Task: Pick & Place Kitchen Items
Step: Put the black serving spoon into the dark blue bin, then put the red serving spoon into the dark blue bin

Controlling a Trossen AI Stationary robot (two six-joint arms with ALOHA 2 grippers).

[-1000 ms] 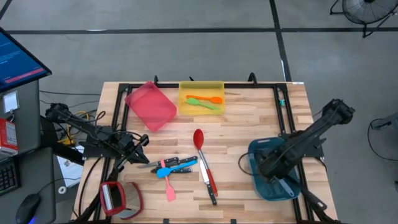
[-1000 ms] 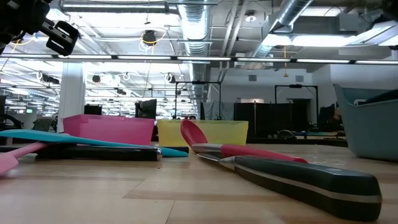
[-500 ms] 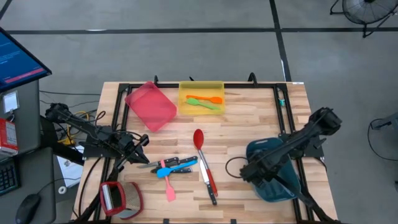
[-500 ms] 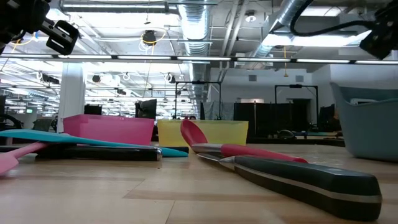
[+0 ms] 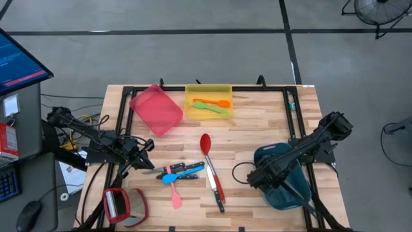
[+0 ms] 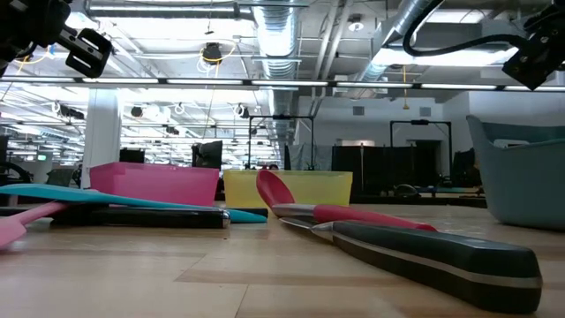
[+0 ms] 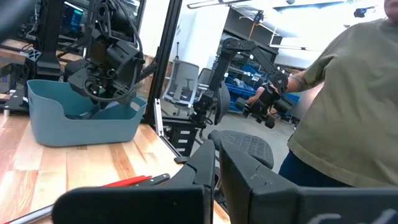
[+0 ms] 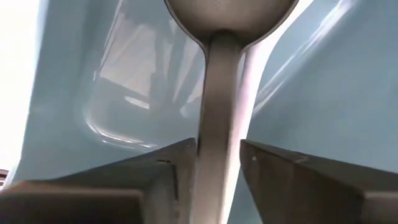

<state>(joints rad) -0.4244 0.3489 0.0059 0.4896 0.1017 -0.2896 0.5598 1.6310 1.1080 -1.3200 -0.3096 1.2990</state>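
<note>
While the left pincer (image 5: 147, 145) waits shut and empty at the middle left of the high view, above the desk (image 5: 257, 125), the work is on the right. At lower centre the kitchen items yet to be sorted lie in a loose cluster: a blue spatula (image 5: 182, 172), a pink spatula (image 5: 174, 194), black-handled knives (image 5: 187, 167) and a long red spoon (image 5: 210, 162). An orange spatula (image 5: 212, 102) and a green spatula (image 5: 214, 109) already sit in the yellow bin (image 5: 208, 90) at upper centre, beside the tilted pink bin (image 5: 156, 109). At lower right, the right pincer (image 5: 262, 177) reaches into the teal bin (image 5: 278, 195); its wrist view shows a grey spoon (image 8: 219, 112) between fingers (image 8: 292, 180) parted a little, seemingly letting go. This looks like the release step; next the arm should lift clear and fetch another utensil from the cluster.
</note>
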